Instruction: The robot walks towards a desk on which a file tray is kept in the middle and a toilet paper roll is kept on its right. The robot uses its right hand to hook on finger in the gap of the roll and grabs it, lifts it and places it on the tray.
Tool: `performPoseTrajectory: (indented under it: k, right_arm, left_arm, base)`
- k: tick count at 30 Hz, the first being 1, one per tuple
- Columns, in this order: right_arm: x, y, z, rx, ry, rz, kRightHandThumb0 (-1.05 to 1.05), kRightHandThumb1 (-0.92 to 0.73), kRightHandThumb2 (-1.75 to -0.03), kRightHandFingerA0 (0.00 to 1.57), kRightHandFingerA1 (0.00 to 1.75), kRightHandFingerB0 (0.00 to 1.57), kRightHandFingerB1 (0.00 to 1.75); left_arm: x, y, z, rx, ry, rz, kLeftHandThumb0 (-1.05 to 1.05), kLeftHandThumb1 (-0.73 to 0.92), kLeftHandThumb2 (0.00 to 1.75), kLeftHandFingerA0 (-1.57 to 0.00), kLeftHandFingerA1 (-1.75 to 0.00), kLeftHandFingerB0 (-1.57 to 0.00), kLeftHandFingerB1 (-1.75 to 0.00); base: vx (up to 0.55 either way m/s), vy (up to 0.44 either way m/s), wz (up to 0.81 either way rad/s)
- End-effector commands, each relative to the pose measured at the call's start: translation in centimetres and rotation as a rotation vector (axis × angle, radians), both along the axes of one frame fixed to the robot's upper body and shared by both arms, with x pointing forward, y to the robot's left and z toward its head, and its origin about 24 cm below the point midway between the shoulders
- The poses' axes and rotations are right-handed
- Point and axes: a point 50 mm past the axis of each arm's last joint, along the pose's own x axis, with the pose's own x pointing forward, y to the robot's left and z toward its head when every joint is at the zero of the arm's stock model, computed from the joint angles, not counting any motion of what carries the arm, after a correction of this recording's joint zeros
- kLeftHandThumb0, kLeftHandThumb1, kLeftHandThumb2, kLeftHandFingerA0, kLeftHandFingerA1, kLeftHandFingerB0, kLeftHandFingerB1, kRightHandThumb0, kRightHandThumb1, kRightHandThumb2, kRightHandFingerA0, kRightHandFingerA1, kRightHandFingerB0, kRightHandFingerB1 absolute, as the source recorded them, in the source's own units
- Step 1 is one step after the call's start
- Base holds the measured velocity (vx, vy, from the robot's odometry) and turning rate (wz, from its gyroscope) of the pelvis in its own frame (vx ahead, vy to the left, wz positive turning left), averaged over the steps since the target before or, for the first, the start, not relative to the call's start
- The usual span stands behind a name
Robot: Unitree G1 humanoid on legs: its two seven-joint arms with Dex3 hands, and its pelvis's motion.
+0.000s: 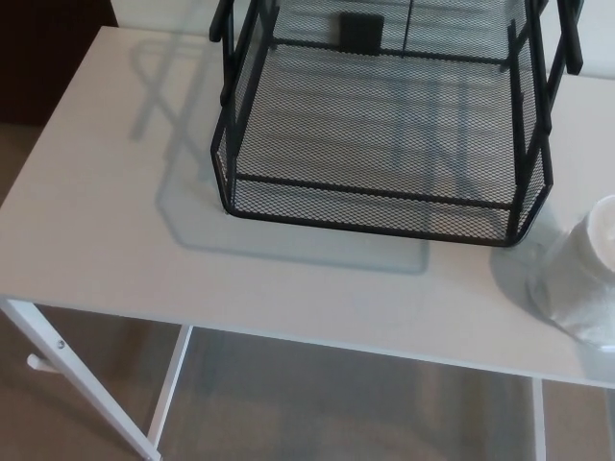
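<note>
No robot hand is in sight yet, so whether either is wide or closed I can't tell. The paper roll (586, 279) stands at the bench's (106, 211) right edge, just beside the mesh tray (384, 206). It looks light and squashy; hooking its centre hole seems best.

You have lots of bare room on the left half of the white desk (106, 221), and a strip along its front edge too. The black wire tray (384, 197) stands in the middle with a low mesh lip in front, so you can get into it from there. The paper roll (588, 274) sits just beside the tray's right front corner, leaving only a thin gap between them.
</note>
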Motion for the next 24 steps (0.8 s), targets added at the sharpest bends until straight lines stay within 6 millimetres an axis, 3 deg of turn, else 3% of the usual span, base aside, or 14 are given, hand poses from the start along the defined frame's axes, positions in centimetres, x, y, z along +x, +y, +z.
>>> performPoseTrajectory:
  k: [1,2,3,4,5,7,12,13,14,19,20,21,23,24]
  right_arm:
    - [-0.5,-0.1,-0.3,-0.117,0.09,0.01,-0.71,-0.44,-0.87,0.19,0.64,0.01,0.27]
    - [-0.5,0.0,-0.2,-0.138,0.093,0.025,-0.68,-0.43,-0.85,0.22,0.64,0.01,0.28]
    - [-0.5,0.0,-0.1,-0.138,0.103,0.022,-0.63,-0.58,-0.57,0.23,0.64,0.04,0.29]
    - [-0.5,0.2,0.1,-0.15,0.094,0.027,-0.63,-0.57,-0.58,0.23,0.61,0.05,0.28]
    - [-0.5,0.3,0.4,-0.152,0.094,0.029,-0.63,-0.42,-0.84,0.22,0.62,0.02,0.31]
    - [-0.6,0.6,0.7,-0.166,0.097,0.03,-0.58,-0.57,-0.6,0.21,0.54,0.06,0.25]
    - [-0.9,1.1,1.5,-0.206,0.083,0.054,-0.55,-0.56,-0.6,0.21,0.51,0.07,0.23]
    - [-1.1,1.2,1.6,-0.202,0.082,0.057,-0.53,-0.56,-0.59,0.21,0.5,0.08,0.23]
    - [-1.3,1.5,1.8,-0.218,0.074,0.063,-0.54,-0.56,-0.6,0.24,0.51,0.09,0.23]
    - [-1.5,1.9,1.5,-0.227,0.075,0.075,-0.52,-0.55,-0.59,0.28,0.51,0.11,0.24]
    - [-1.6,1.9,1.5,-0.225,0.075,0.074,-0.52,-0.55,-0.59,0.28,0.51,0.11,0.24]
    - [-1.7,1.9,1.1,-0.232,0.101,0.076,-0.5,-0.56,-0.6,0.25,0.49,0.1,0.22]
    - [-1.7,1.9,1.1,-0.236,0.099,0.077,-0.52,-0.56,-0.6,0.26,0.5,0.1,0.23]
    - [-1.7,1.9,0.9,-0.252,0.107,0.081,-0.53,-0.57,-0.6,0.26,0.48,0.09,0.21]
  left_arm:
    - [0.0,0.6,0.8,0.045,-0.031,-0.025,-0.79,0.92,0.68,-0.12,-0.61,-0.06,-0.39]
    - [0.1,0.6,0.8,0.051,-0.029,-0.03,-0.79,0.73,1.03,-0.12,-0.61,-0.04,-0.46]
    - [0.2,0.5,0.9,0.065,-0.024,-0.039,-0.39,0.54,1.12,-0.05,-0.55,0.0,-0.52]
    - [0.2,0.5,0.9,0.061,-0.026,-0.039,-0.39,0.54,1.12,-0.05,-0.56,0.0,-0.52]
    - [0.2,0.5,0.9,0.06,-0.027,-0.038,-0.39,0.54,1.12,-0.04,-0.55,0.0,-0.52]
    - [0.2,0.4,0.9,0.061,-0.021,-0.047,-0.39,0.55,1.13,-0.04,-0.55,0.0,-0.52]
    - [0.0,0.6,1.0,0.084,-0.007,-0.044,-0.39,0.54,1.12,-0.04,-0.55,0.0,-0.52]
    - [0.0,0.6,1.0,0.096,-0.001,-0.057,-0.79,0.92,0.69,-0.16,-0.62,-0.09,-0.44]
    - [0.0,0.6,0.9,0.085,-0.005,-0.042,-0.39,0.54,1.12,-0.04,-0.54,0.0,-0.52]
    - [0.0,0.6,1.1,0.086,-0.01,-0.051,-0.39,0.51,1.11,-0.05,-0.55,0.0,-0.52]
    - [0.2,0.5,1.1,0.087,-0.015,-0.051,-0.82,0.92,0.68,-0.15,-0.64,-0.1,-0.44]
    - [0.2,0.5,1.1,0.088,-0.014,-0.049,-0.39,0.51,1.11,-0.05,-0.55,-0.01,-0.52]
    - [0.3,0.5,1.1,0.086,-0.015,-0.047,-0.39,0.52,1.11,-0.05,-0.55,0.0,-0.52]
    - [0.2,0.5,1.1,0.089,-0.01,-0.048,-0.82,0.91,0.69,-0.17,-0.63,-0.09,-0.45]
  base:
    - [0.0,0.0,0.0]
    - [0.0,0.0,0.0]
    - [0.0,0.0,0.0]
    - [0.0,0.0,0.0]
    - [0.0,0.0,0.0]
    - [0.0,0.0,0.0]
    - [0.0,0.0,0.0]
    - [0.0,0.0,0.0]
    - [0.0,0.0,0.0]
    - [0.0,0.0,0.0]
    - [0.0,0.0,0.0]
    - [0.0,0.0,0.0]
    - [0.0,0.0,0.0]
    - [0.0,0.0,0.0]
